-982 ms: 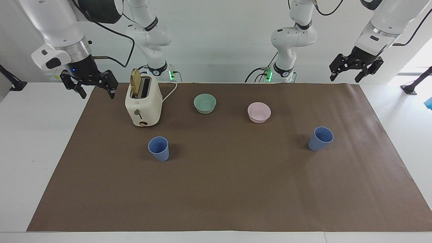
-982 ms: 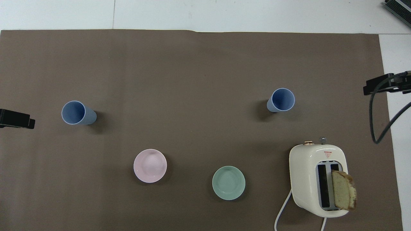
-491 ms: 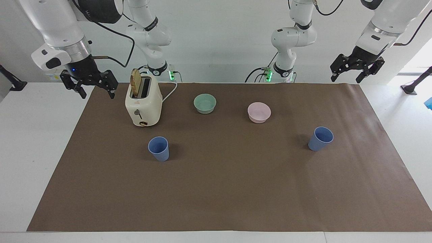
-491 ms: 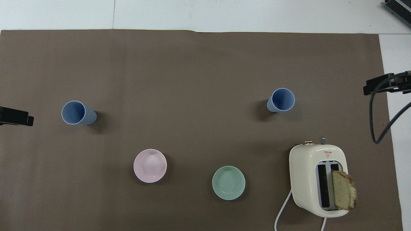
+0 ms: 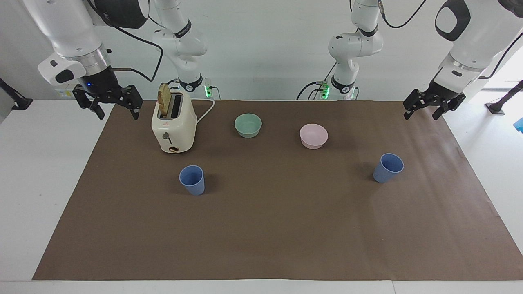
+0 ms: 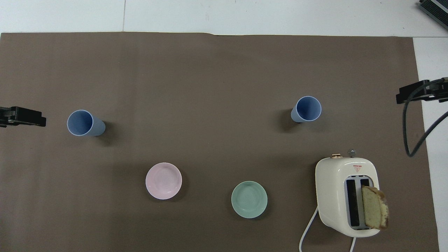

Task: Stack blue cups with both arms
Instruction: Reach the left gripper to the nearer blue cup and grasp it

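Mat: we find a brown mat (image 5: 278, 228) covering most of the frame in both views.
Toaster: we note a cream toaster (image 5: 173, 126) at the upper left of the facing view, a bread slice (image 5: 164, 100) standing in one slot.
Right gripper: the right gripper (image 5: 109, 107) hangs at the upper left of the facing view, over the mat's edge beside the toaster; we see its fingers spread and holding nothing.
Left gripper: the left gripper (image 5: 432, 109) hangs at the upper right of the facing view, over the mat's corner; we see its fingers parted and holding nothing.
Bowls: we record a green bowl (image 5: 248, 125) and a pink bowl (image 5: 313, 135) in the upper centre of the facing view.
Cups: one blue cup (image 5: 192, 179) stands upright at left of centre in the facing view, below the toaster; a second blue cup (image 5: 387, 167) stands at right of centre, well apart from the first. We find neither touched by a gripper.
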Robot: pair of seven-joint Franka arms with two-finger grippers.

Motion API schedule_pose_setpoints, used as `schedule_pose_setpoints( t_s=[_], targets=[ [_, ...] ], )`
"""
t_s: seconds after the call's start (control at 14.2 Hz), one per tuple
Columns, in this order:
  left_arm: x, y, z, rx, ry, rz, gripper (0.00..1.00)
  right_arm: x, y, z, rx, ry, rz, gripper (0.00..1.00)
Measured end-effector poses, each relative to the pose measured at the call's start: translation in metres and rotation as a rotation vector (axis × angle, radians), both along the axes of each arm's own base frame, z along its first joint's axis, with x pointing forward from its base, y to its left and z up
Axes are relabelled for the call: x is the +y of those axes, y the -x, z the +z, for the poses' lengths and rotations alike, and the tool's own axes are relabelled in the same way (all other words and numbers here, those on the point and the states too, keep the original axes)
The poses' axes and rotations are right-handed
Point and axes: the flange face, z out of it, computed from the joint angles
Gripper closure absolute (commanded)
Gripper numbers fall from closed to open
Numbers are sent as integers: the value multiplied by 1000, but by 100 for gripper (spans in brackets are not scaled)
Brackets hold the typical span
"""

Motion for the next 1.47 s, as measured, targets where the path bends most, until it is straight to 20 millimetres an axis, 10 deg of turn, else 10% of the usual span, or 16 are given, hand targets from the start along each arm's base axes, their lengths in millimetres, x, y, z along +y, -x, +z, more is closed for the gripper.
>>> schedule_pose_setpoints(
  t_s=[0.42, 1.05, 1.12, 1.19, 1.26, 1.47],
  targets=[
    [44, -24, -91, -14, 3, 96, 0, 0, 0, 0, 0, 0, 0, 0],
    [33, -29, -192, -16, 7, 122, 0, 0, 0, 0, 0, 0, 0, 0],
    [28, -29, -197, -12, 8, 121, 6, 0, 0, 0, 0, 0, 0, 0],
    [24, -29, -200, -7, 8, 123, 40, 0, 0, 0, 0, 0, 0, 0],
    [22, -28, -203, -2, 9, 122, 98, 0, 0, 0, 0, 0, 0, 0],
    [22, -27, -204, -2, 9, 126, 100, 0, 0, 0, 0, 0, 0, 0]
  ],
)
